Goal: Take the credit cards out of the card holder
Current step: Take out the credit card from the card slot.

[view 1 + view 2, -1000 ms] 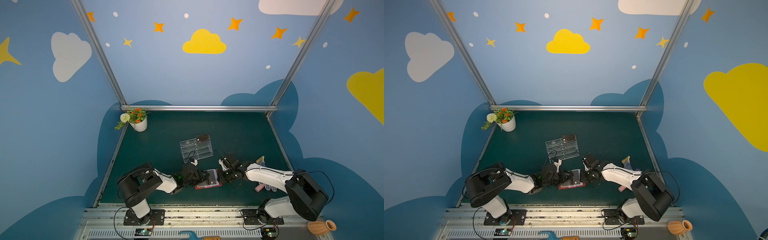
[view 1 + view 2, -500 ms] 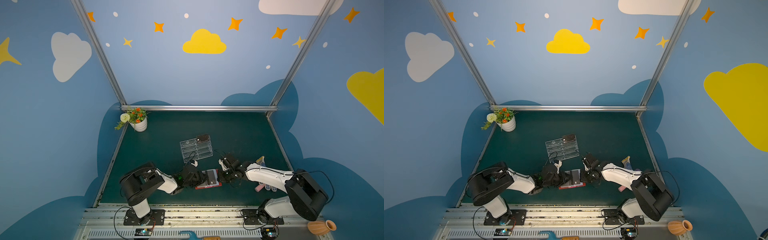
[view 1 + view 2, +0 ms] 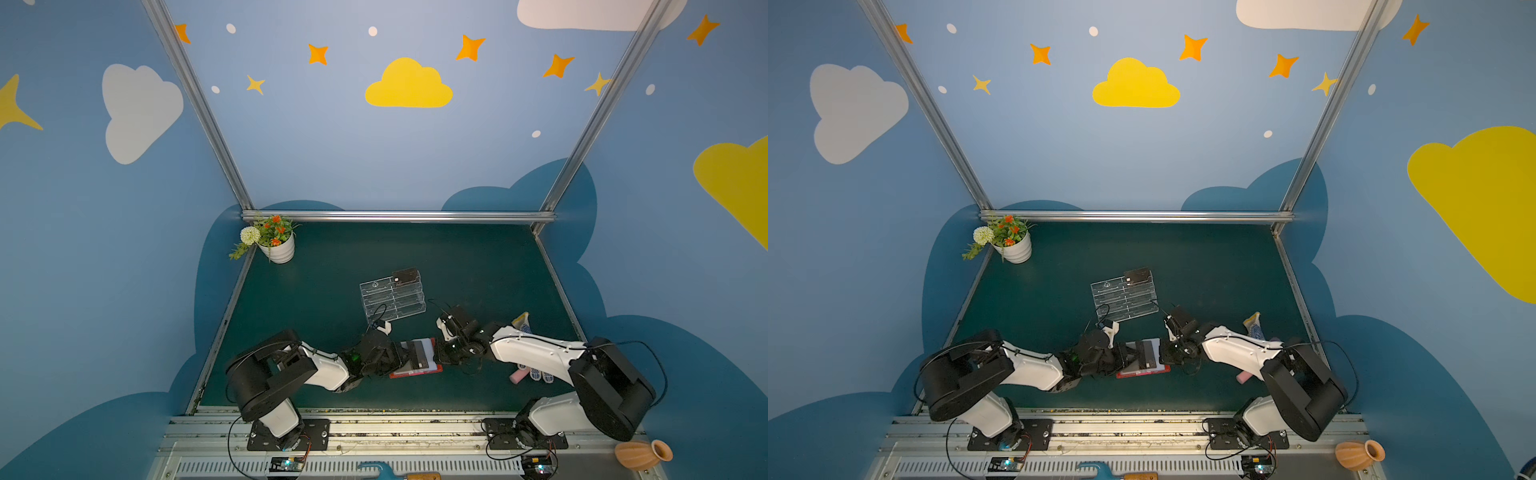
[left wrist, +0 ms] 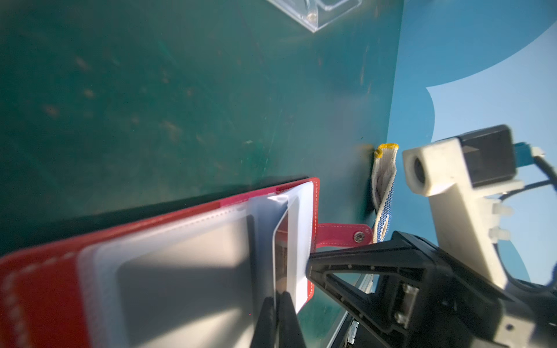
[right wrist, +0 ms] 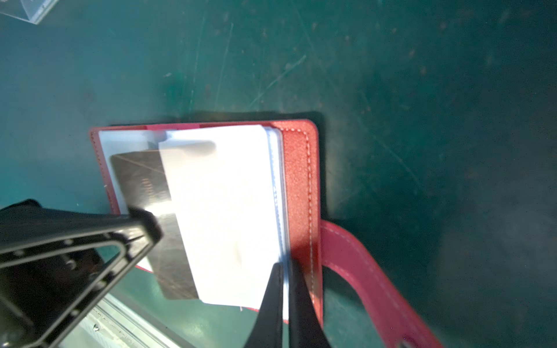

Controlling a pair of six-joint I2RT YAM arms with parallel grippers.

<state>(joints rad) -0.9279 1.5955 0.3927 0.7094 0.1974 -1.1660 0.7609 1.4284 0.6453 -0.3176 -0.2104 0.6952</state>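
1. The card holder point(image 3: 415, 372) lies open on the table point(image 3: 457, 257) near the front edge, between the two grippers. Its red cover is flat and its tab point(image 4: 343, 235) is stretched out to one side.
2. The left gripper point(image 4: 278, 304) has its jaws pressed together on the edge of a dark card point(image 5: 144, 186). The card sits partly out of its sleeve, with one end past the holder's edge.
3. The right gripper point(image 5: 284, 289) is closed too, pinching the free edge of the sleeve pages point(image 5: 223, 211). This looks meant to keep the holder in place.
4. Done, by the look of it: a second card point(image 3: 405, 275) rests on the top tier of the clear stand point(image 3: 392, 297), behind the holder and well apart from it.
5. In hand: drawing out the pinched card, which is part-way out and not yet free.
6. Left: finishing that pull and putting the card down. The bright pages hide the other sleeves, so it cannot be told whether they hold more cards.
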